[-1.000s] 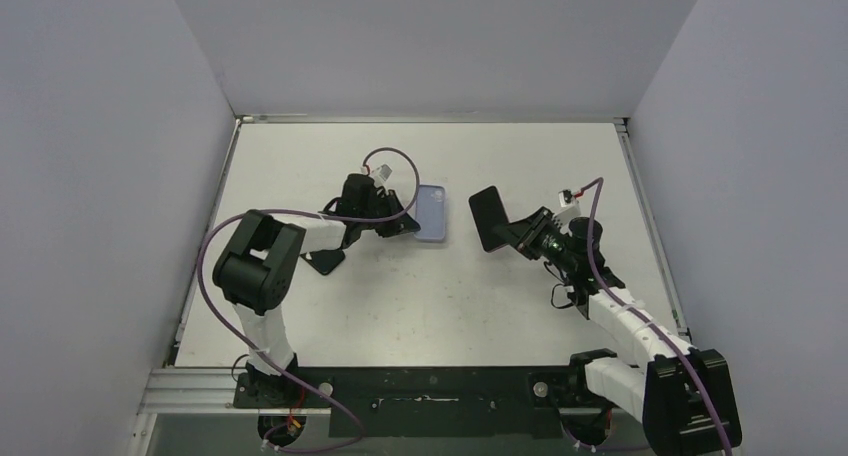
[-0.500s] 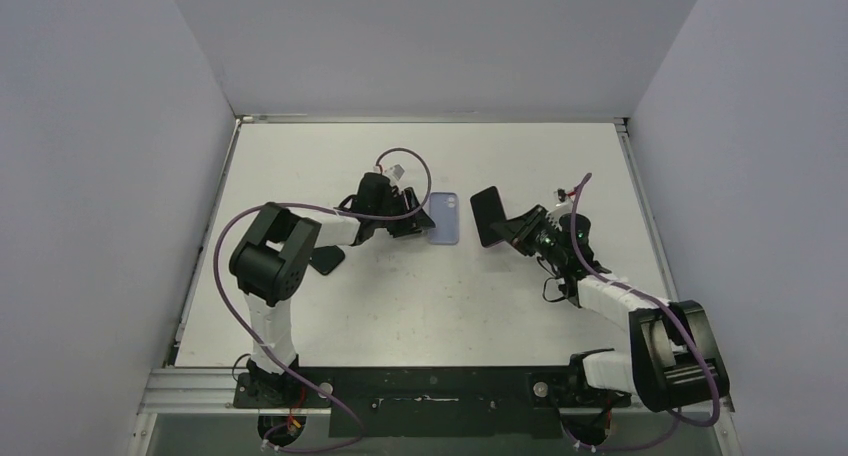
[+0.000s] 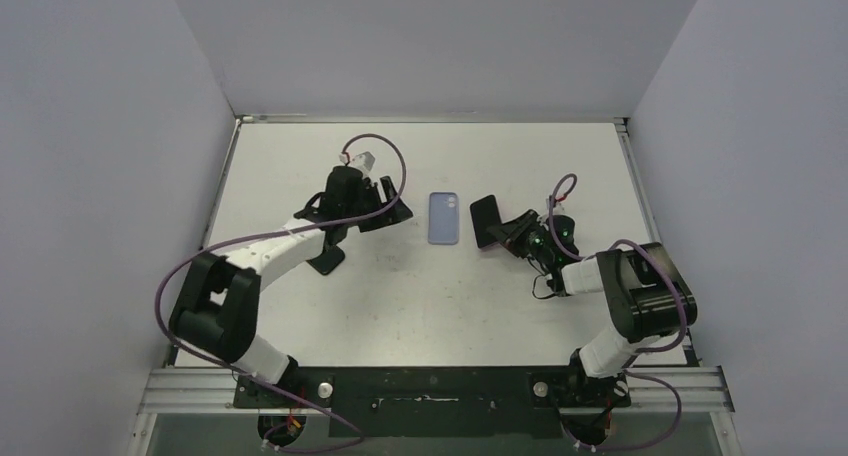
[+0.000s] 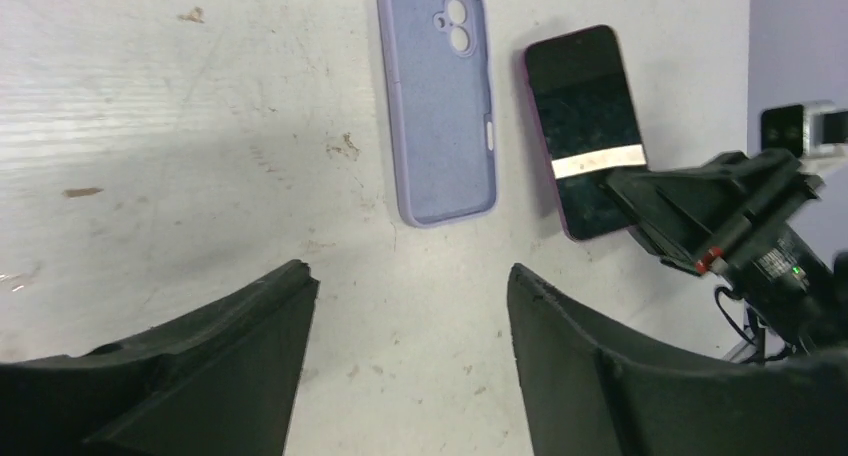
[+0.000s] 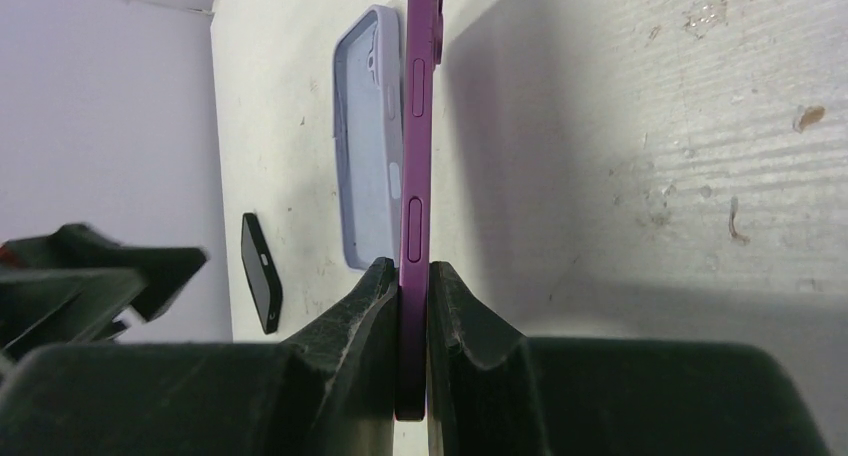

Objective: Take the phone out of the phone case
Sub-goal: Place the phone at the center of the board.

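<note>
In the right pincer (image 5: 412, 272), the phone (image 5: 417, 126) sits clamped edgewise.

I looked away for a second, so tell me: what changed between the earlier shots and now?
The left gripper let go of the lilac case and drew back left, now open; the case, first nudged slightly right, lies alone on the table. Unchanged: the right gripper shut on the phone beside the case, and the small black object.
</note>
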Robot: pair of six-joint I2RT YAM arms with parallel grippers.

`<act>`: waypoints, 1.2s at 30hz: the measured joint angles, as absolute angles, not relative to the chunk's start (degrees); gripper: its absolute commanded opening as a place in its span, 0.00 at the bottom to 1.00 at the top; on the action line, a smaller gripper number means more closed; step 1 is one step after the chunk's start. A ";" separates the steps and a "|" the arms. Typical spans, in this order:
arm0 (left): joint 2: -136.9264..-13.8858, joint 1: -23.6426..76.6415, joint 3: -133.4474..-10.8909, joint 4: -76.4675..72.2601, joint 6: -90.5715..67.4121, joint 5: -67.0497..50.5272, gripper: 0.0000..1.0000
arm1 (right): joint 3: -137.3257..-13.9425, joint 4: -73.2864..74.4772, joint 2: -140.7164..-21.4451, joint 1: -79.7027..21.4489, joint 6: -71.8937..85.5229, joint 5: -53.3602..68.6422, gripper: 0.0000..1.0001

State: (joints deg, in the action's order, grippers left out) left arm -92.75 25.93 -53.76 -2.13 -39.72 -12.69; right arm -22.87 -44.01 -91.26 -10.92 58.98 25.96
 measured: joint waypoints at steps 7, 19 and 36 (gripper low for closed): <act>-67.92 25.89 -49.23 9.50 -35.38 -3.40 0.97 | -26.46 -52.58 -102.02 -12.05 61.87 25.96 0.02; -44.56 25.65 -42.26 24.08 -33.58 7.55 0.97 | -29.87 -62.08 -111.48 -17.04 66.28 24.73 0.37; -45.28 25.65 -40.21 27.64 -33.50 9.26 0.97 | -31.79 -52.21 -105.23 -18.85 56.29 22.22 0.99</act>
State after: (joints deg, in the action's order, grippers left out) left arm -45.28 25.65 -40.21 27.64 -33.50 9.26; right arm -31.79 -52.21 -105.23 -18.85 56.29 22.22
